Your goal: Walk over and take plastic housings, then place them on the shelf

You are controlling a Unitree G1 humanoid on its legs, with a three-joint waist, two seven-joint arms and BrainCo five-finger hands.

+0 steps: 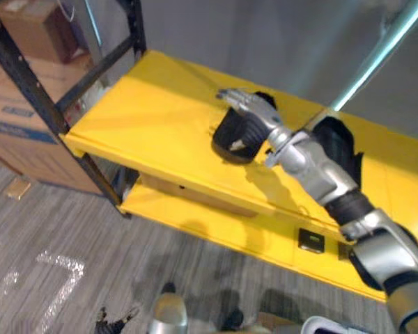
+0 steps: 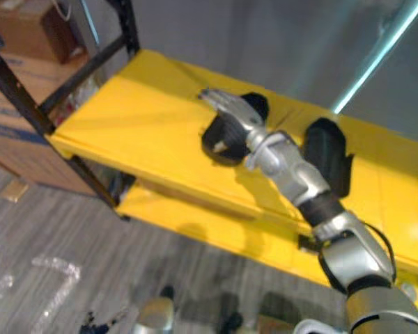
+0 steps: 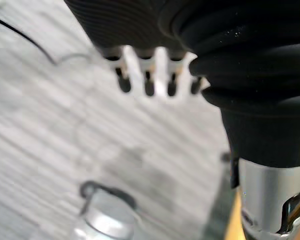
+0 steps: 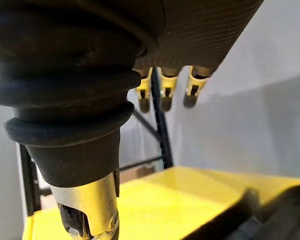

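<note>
— Right hand (image 1: 246, 104)?
— Fingers loose, empty, over one black housing (image 1: 233, 141) on yellow shelf (image 1: 146, 118). Second housing (image 1: 338, 142) half-hidden behind my forearm.
— Left hand (image 3: 149, 75)?
— Fingers slack, holding nothing, above grey floor (image 3: 50, 150).

One black ribbed plastic housing (image 2: 219, 142) and a second black housing (image 2: 325, 154) lie apart on the yellow shelf (image 2: 125, 118).

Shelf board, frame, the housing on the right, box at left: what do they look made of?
Shelf board: likely painted metal, glossy yellow with soft reflections.
Frame: thin black posts and braces, probably painted steel.
Housing: matte black, rounded form, looks like moulded plastic.
Box: dull brown cardboard.
</note>
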